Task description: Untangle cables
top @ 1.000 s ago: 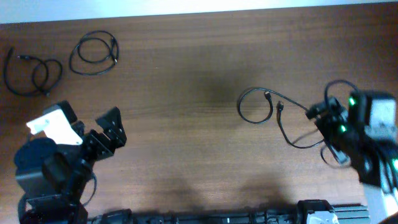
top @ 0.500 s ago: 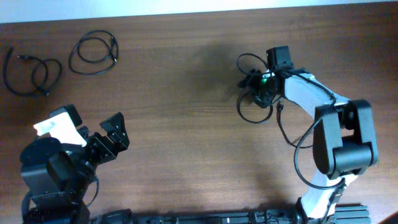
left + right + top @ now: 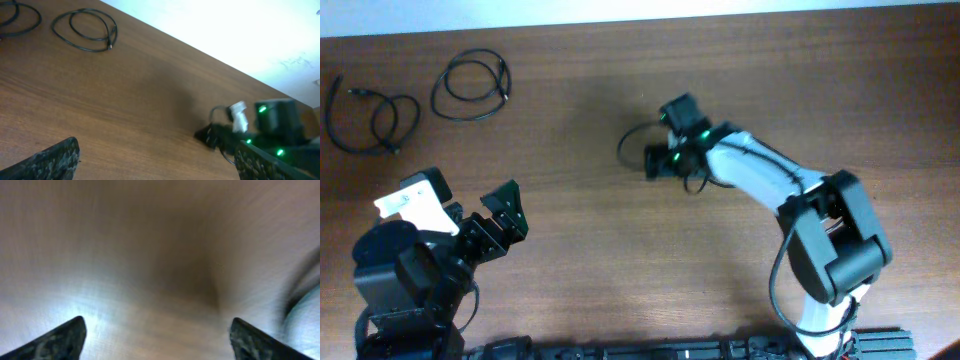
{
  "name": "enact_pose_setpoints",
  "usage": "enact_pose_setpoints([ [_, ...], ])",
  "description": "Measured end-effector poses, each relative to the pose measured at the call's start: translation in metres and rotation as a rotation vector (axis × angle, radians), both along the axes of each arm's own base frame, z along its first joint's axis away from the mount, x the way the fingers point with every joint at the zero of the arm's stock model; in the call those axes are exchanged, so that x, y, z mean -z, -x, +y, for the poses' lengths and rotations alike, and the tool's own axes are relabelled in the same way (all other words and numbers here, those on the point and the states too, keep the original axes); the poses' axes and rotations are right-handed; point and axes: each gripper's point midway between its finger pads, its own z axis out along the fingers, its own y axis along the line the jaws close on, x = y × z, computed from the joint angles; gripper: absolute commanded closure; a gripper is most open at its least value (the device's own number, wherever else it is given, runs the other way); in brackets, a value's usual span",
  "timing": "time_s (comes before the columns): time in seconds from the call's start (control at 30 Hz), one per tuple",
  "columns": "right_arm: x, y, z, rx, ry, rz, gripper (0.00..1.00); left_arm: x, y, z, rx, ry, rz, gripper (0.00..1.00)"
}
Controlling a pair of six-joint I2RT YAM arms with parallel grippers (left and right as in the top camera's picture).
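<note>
A thin black cable [image 3: 625,143] lies in a loop at the table's middle, partly hidden under my right arm. My right gripper [image 3: 656,162] is right beside that loop, low over the wood. In the right wrist view its fingers [image 3: 157,322] are spread wide with only blurred table between them. A coiled black cable [image 3: 470,86] and a looped one [image 3: 370,117] lie at the far left. My left gripper [image 3: 505,214] is open and empty at the near left. The left wrist view shows its fingers [image 3: 156,150] apart, the coil [image 3: 85,30] and the middle cable [image 3: 214,110].
The brown wooden table [image 3: 580,270] ends at a white strip [image 3: 620,10] along the far edge. My right arm [image 3: 770,180] stretches from its base at the near right diagonally over the table's middle. The left arm's body [image 3: 400,280] sits at the near left corner.
My right arm has swung from the right edge far to the left across the table. The middle cable has shifted left with it. The left arm has barely moved.
</note>
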Motion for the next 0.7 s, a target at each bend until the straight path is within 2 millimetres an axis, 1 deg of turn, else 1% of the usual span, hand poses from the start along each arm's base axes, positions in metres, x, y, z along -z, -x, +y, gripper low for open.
enact_pose_setpoints([
  [0.03, -0.012, -0.028, -0.023, 0.111, -0.011, -0.049, 0.02, 0.0, 0.0, 0.0, 0.0, 0.0, 0.0, 0.01],
  [0.07, -0.019, -0.047, -0.062, 0.298, 0.003, -0.065, 0.02, 0.0, 0.0, 0.0, 0.0, 0.0, 0.0, 0.01],
  [0.1, -0.019, -0.057, -0.091, 0.442, 0.025, -0.073, 0.03, 0.0, 0.0, 0.0, 0.0, 0.0, 0.0, 0.01],
  [0.13, -0.02, -0.063, -0.109, 0.532, 0.043, -0.087, 0.05, 0.0, 0.0, 0.0, 0.0, 0.0, 0.001, 0.01],
  [0.2, -0.021, -0.068, -0.125, 0.618, 0.069, -0.111, 0.12, 0.003, -0.003, 0.0, 0.0, 0.002, 0.014, 0.01],
  [0.23, -0.021, -0.067, -0.127, 0.645, 0.074, -0.111, 0.17, 0.006, -0.006, 0.001, 0.0, 0.004, 0.027, 0.01],
  [0.33, -0.016, -0.065, -0.136, 0.803, 0.089, -0.109, 0.27, 0.014, -0.013, 0.002, 0.0, 0.009, 0.068, 0.01],
  [0.4, 0.001, -0.064, -0.142, 0.866, 0.115, -0.095, 0.34, 0.016, -0.014, 0.002, 0.0, 0.009, 0.073, 0.01],
  [0.43, 0.011, -0.063, -0.142, 0.878, 0.123, -0.077, 0.43, 0.015, -0.015, 0.002, 0.0, 0.009, 0.071, 0.01],
  [0.47, 0.017, -0.062, -0.143, 0.885, 0.128, -0.065, 0.66, 0.015, -0.015, 0.002, 0.0, 0.009, 0.071, 0.01],
  [0.5, 0.02, -0.065, -0.141, 0.888, 0.119, -0.071, 0.96, 0.015, -0.015, 0.002, 0.0, 0.009, 0.072, 0.01],
  [0.57, 0.024, -0.07, -0.138, 0.887, 0.099, -0.077, 0.96, 0.015, -0.015, 0.002, 0.0, 0.009, 0.071, 0.01],
  [0.63, 0.024, -0.075, -0.128, 0.806, 0.074, -0.078, 0.96, 0.015, -0.015, 0.002, 0.0, 0.009, 0.071, 0.01],
  [0.7, 0.025, -0.072, -0.11, 0.616, 0.049, -0.048, 0.96, 0.015, -0.015, 0.002, 0.0, 0.009, 0.07, 0.02],
])
